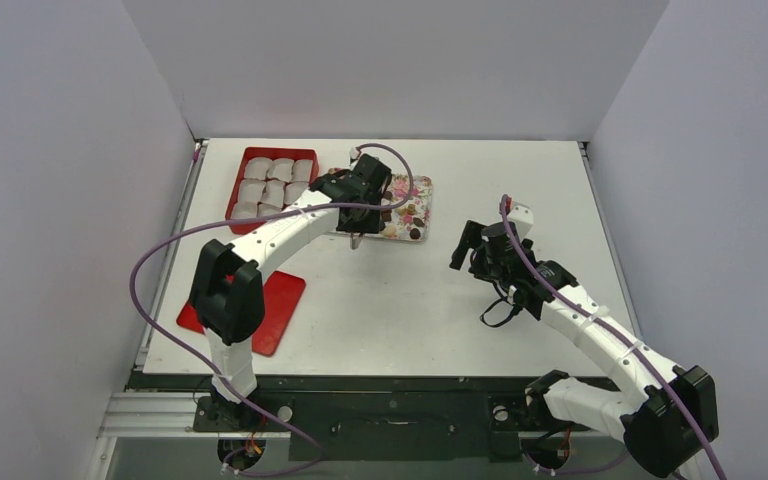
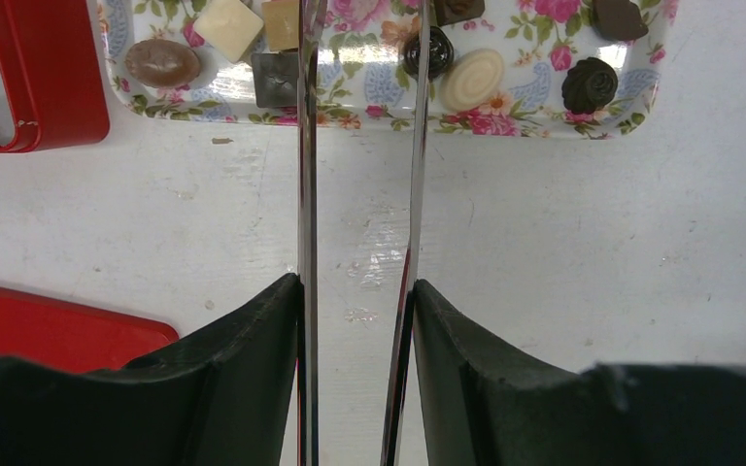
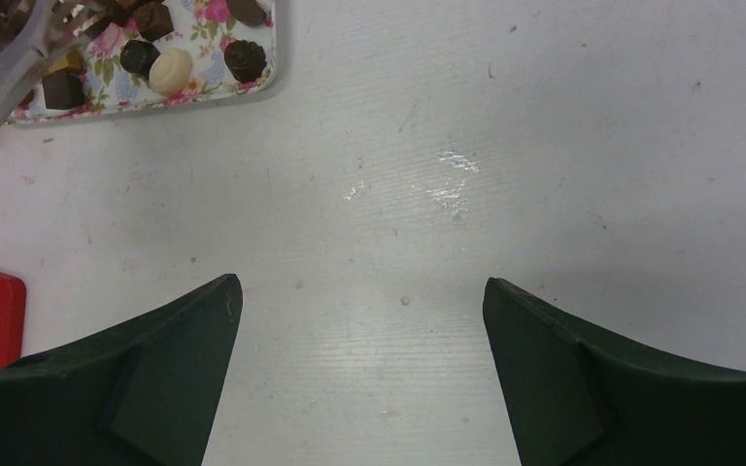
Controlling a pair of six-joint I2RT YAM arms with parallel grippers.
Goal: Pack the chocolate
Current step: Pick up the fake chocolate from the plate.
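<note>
Several chocolate pieces lie on the flower-print tray [image 2: 534,126]: a brown oval [image 2: 162,61], a cream square [image 2: 228,26], a dark square [image 2: 274,78], a cream oval [image 2: 475,79] and a dark round one [image 2: 589,83]. My left gripper [image 2: 356,282] is shut on metal tongs [image 2: 307,194]. The tongs' two arms stand apart and reach over the tray's near edge, and their tips are out of view. In the top view the left gripper [image 1: 360,190] is over the tray [image 1: 426,212]. My right gripper [image 3: 361,283] is open and empty above bare table, right of the tray [image 3: 204,92].
A red box [image 1: 272,183] lined with white paper cups stands left of the tray. A flat red lid [image 1: 265,310] lies at the near left. White walls close in the table on three sides.
</note>
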